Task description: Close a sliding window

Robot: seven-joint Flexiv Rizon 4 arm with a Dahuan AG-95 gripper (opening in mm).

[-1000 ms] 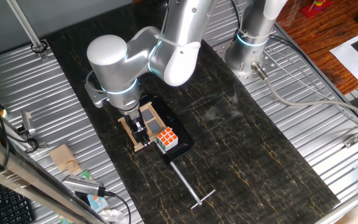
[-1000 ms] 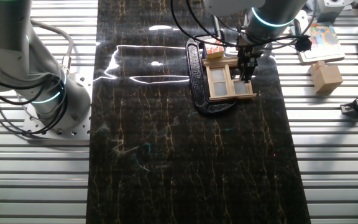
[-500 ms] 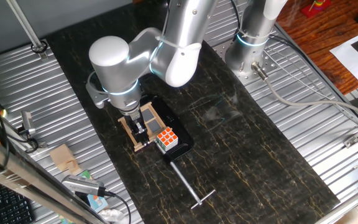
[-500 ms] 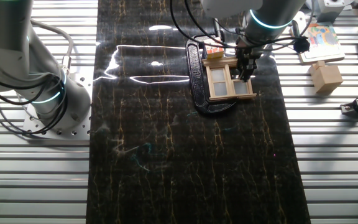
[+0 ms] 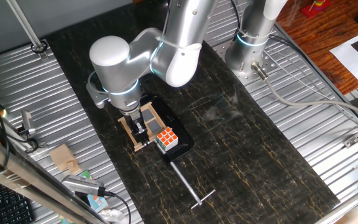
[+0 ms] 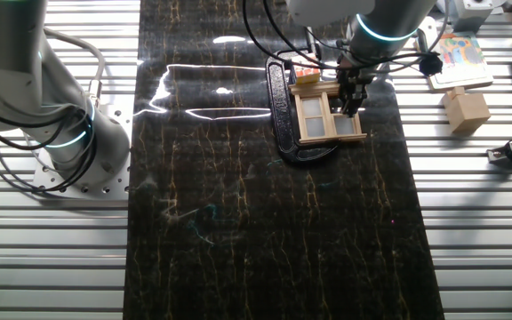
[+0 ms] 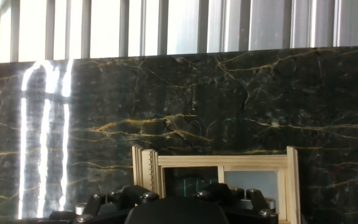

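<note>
Dark marble table (image 6: 238, 222) carries the sliding window (image 6: 327, 114), which I judge light, stiff and fragile, best nudged at its sash edge; the gripper (image 6: 352, 105) sits on it, whether the jaws are parted or clenched I cannot tell.

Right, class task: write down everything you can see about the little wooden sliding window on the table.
The sliding window is a small frame of light tan wood with cross bars over dark panes. It lies on a black base on the dark marbled table, a multicoloured cube right beside it. In the hand view its sashes look offset, stepped posts showing at one side. The claw is down at the frame; its fingertips are hidden, so contact is unclear.
</note>
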